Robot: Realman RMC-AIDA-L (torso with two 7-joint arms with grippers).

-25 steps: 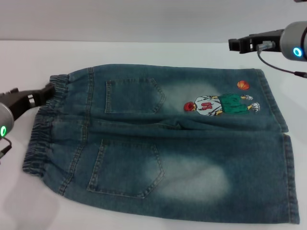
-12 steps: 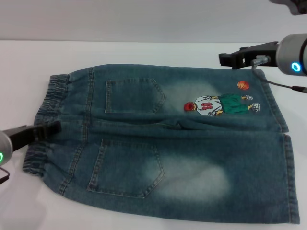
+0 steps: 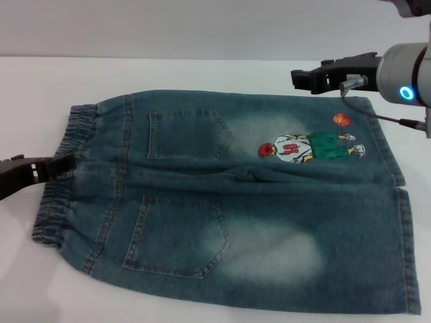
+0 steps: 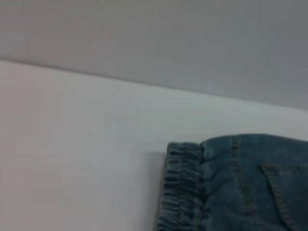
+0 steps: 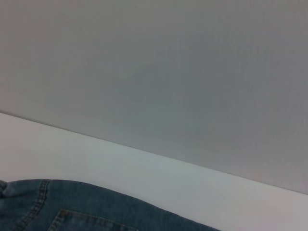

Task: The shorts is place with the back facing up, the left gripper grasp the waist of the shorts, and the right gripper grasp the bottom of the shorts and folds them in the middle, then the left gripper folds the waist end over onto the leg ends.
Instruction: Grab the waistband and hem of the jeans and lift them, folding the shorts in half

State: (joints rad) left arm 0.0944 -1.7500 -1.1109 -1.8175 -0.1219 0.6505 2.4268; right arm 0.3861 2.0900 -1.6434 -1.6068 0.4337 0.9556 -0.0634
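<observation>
The shorts (image 3: 222, 202) are made of matt, faded denim cloth with raised stitching; the waist of the shorts (image 3: 57, 175) is gathered and ruffled; the table (image 3: 40, 87) is seen as smooth, matt white.

head: high, looking down | wrists: low, near table | shared: shorts (image 3: 222, 202) edge

Place: a bare robot test bench, more lab than home.
Table (image 3: 202, 74): plain white, running edge to edge, with only one garment laid flat on it.
Wall (image 3: 202, 27): blank grey, meeting the table's far edge in a straight line.
Arms: two metal robot arms reaching in over the table's left and right edges.
Furnishings: no household items visible.
</observation>
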